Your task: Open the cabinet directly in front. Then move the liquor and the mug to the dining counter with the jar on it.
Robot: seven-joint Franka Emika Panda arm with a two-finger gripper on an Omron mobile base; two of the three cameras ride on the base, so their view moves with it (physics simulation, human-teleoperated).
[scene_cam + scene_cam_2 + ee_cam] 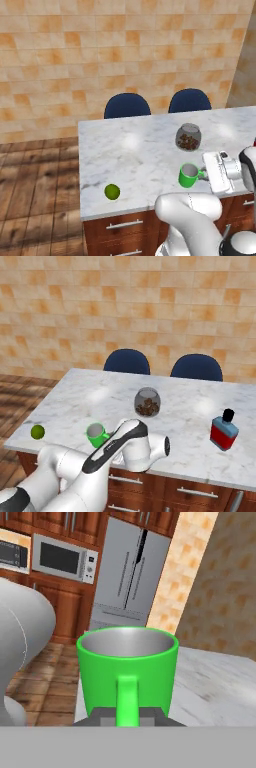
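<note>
4 things stand on the marble bench (130,165): the green mug (188,175), the glass jar (188,137) with brown contents, a small green fruit (112,191), and the red liquor bottle (223,432) with a black cap. The mug sits near the bench's front edge, just in front of the jar and apart from it. The fruit lies well to the mug's left, close to the front edge and the left corner. The liquor stands well to the right of the jar, also toward the front edge. Between fruit and mug the marble is bare, and so is the wide strip behind the jar up to the far edge, where 2 blue chairs (127,106) are tucked in. Left of the bench lies open wooden floor (35,190).

The hand (128,716) reaches the mug from the mug's right side; its 2 fingers (102,715) are drawn nearly together, clamped on the mug's loop handle (127,699). The mug is upright, its pale inside showing.
</note>
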